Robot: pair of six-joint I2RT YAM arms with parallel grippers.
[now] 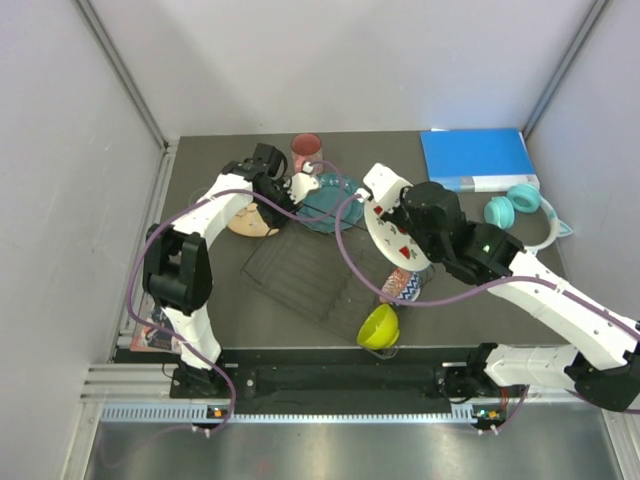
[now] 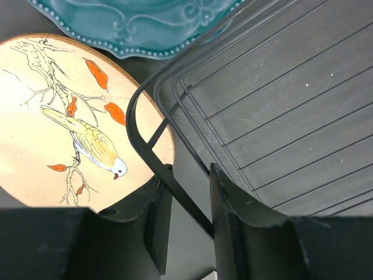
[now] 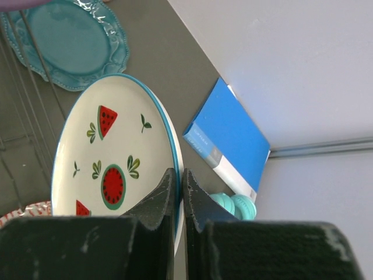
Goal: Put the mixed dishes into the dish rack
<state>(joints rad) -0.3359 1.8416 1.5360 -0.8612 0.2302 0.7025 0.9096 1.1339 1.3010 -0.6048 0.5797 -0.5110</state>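
Observation:
My left gripper (image 2: pixel 189 198) stands at the far left corner of the black wire dish rack (image 1: pixel 305 268). Its jaws have closed in on the rim wire (image 2: pixel 145 146), which crosses slantwise between them and touches both fingers. The cream-yellow bird plate (image 2: pixel 58 128) lies flat just beside that corner, and the teal scalloped plate (image 1: pixel 325 200) lies behind the rack. My right gripper (image 3: pixel 179 178) is shut on the rim of the white watermelon plate (image 3: pixel 111 163) and holds it on edge above the rack's right side. The pink-red mug (image 1: pixel 306 150) stands at the back. The pink patterned bowl (image 1: pixel 405 285) and the lime-green bowl (image 1: pixel 379 326) sit by the rack's near right corner.
A blue binder (image 1: pixel 478 158) lies at the back right, with teal headphones (image 1: pixel 520 212) in front of it. Grey walls close in the table on the left, back and right. Purple cables loop from both arms over the rack area.

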